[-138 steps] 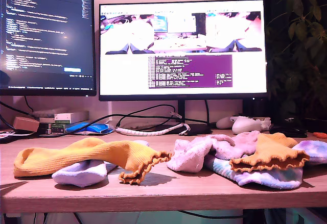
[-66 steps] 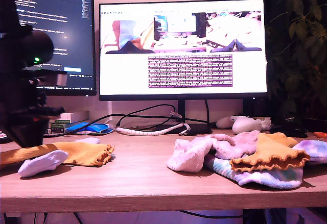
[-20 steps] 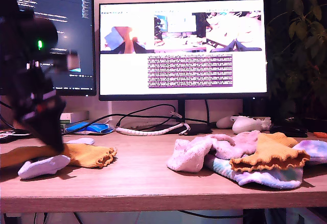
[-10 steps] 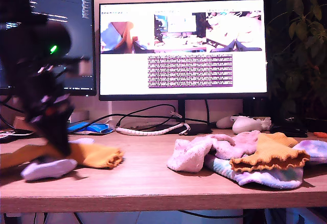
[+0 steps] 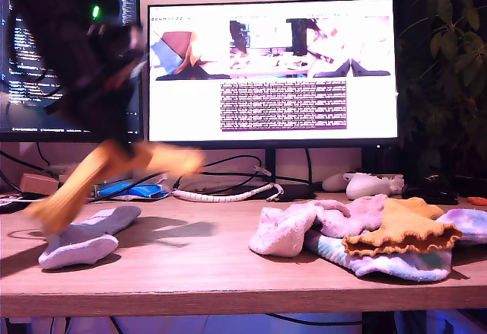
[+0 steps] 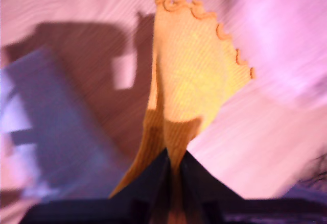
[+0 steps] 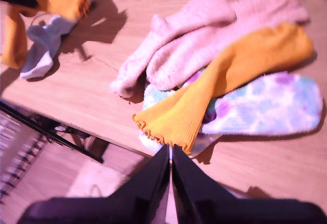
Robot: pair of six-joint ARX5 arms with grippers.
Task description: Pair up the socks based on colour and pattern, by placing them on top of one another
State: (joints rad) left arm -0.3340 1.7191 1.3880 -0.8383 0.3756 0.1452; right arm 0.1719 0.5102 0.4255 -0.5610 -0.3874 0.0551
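The exterior view shows my first gripper (image 5: 114, 140) raised above the wooden desk (image 5: 228, 273) at about nine o'clock in the frame, pinching a ribbed mustard-orange sock with a frilly cuff (image 5: 91, 174). That sock hangs blurred in the air, its lower end trailing down towards the pale lavender-white sock (image 5: 84, 239), which lies flat on the desk at roughly eight o'clock. In the first wrist view the jaws are pressed together on the orange fabric, and the frilly cuff droops away from them over the desk.

At about four o'clock in the exterior view sits the heap of remaining socks: fluffy pale pink socks (image 5: 304, 224), a second mustard-orange sock with a frilly cuff (image 5: 399, 231) draped across the top, and a pastel blue-purple tie-dye sock (image 5: 396, 262) underneath. The second wrist view shows my second gripper (image 7: 170, 155) with its jaws pressed together on nothing, hovering off the desk edge, near that second orange sock's cuff but apart from it.

I judge the task to be at an early stage. No pair is stacked yet; one orange sock is lifted clear, seemingly to join its partner on the heap. The pink socks lie tangled rather than squarely stacked, and I cannot see a partner for the lavender sock or make out a second tie-dye sock.
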